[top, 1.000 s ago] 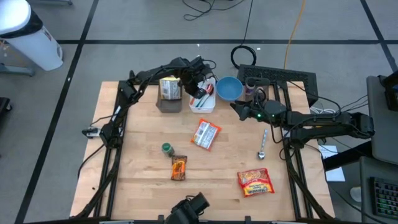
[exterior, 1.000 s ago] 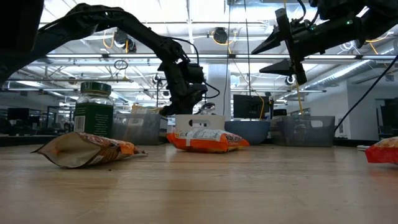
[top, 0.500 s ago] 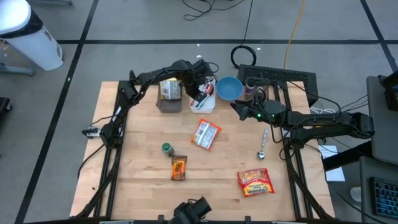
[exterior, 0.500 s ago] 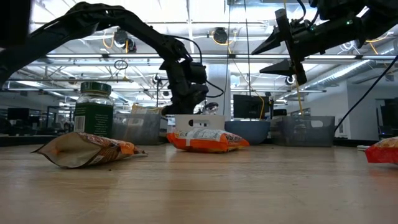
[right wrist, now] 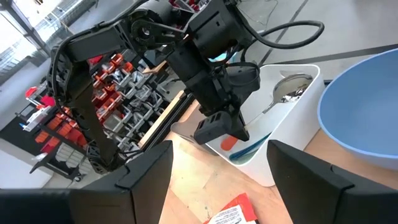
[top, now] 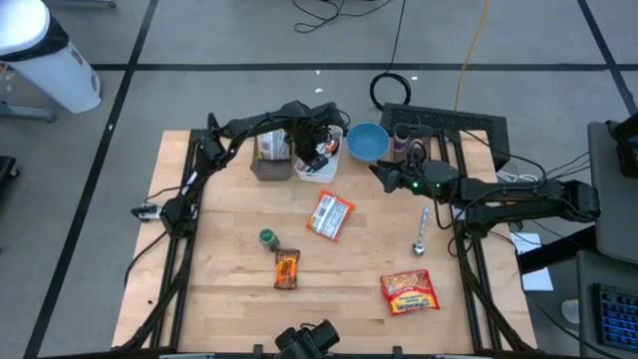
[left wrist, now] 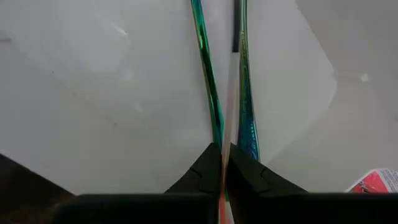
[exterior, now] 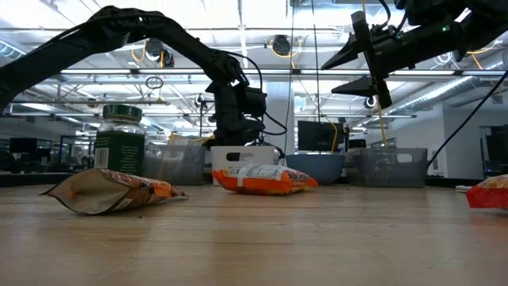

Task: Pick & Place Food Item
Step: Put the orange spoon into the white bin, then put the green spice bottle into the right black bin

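My left gripper (top: 315,150) is at the far middle of the table, lowered into a white bin (top: 336,168). It is shut on the thin orange handle of a utensil. The right wrist view shows it too (right wrist: 245,150). A metal spoon (right wrist: 287,88) lies in the same bin. My right gripper (top: 382,172) is open and empty, held high beside the blue bowl (top: 367,142). An orange-white snack packet (top: 330,215), a brown packet (top: 286,269) and a red packet (top: 410,292) lie flat on the table. My left gripper pinches the utensil by its handle (left wrist: 222,140) between its two fingers. The fingers come from above and point down into the white bin. The utensil reaches from the fingers into the bin (right wrist: 231,142). Whether its far end rests on the bin's floor, I cannot tell.
A clear container (top: 271,152) with a bag in it stands left of the bin. A green-lidded jar (top: 266,237) stands near the brown packet. A loose spoon (top: 422,231) lies at the right. Bare wood shows at the near left (top: 219,289).
My left gripper has gone a little toward the table's left edge and lower into the white bin, still shut on the utensil's handle. The bin has slid a little the same way.
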Robot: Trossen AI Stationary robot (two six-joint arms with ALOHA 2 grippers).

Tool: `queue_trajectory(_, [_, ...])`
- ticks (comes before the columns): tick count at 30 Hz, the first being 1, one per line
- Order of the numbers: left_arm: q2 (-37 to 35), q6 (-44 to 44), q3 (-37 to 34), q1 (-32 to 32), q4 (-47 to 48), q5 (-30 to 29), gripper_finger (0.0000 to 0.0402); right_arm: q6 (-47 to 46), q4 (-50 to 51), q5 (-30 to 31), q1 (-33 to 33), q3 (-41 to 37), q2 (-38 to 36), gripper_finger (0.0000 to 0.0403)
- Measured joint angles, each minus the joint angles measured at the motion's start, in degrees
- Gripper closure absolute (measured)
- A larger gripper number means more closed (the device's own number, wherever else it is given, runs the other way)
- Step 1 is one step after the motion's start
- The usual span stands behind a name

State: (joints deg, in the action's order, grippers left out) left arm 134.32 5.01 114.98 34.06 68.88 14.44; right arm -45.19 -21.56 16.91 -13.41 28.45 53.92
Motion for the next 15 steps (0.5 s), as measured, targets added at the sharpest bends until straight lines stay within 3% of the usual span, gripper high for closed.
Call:
queue_trajectory(5, [0.04, -0.21, -0.02, 0.02, -0.47, -0.04, 0.0392, 0.0, -0.01, 0.0, 0.0, 0.0, -0.01, 0.0149])
queue_trajectory(15, [0.15, 1.17, 0.92, 1.21, -3.31, 1.69, 0.0302, -0.2, 0.02, -0.11, 0.0, 0.0, 0.01, 0.0149])
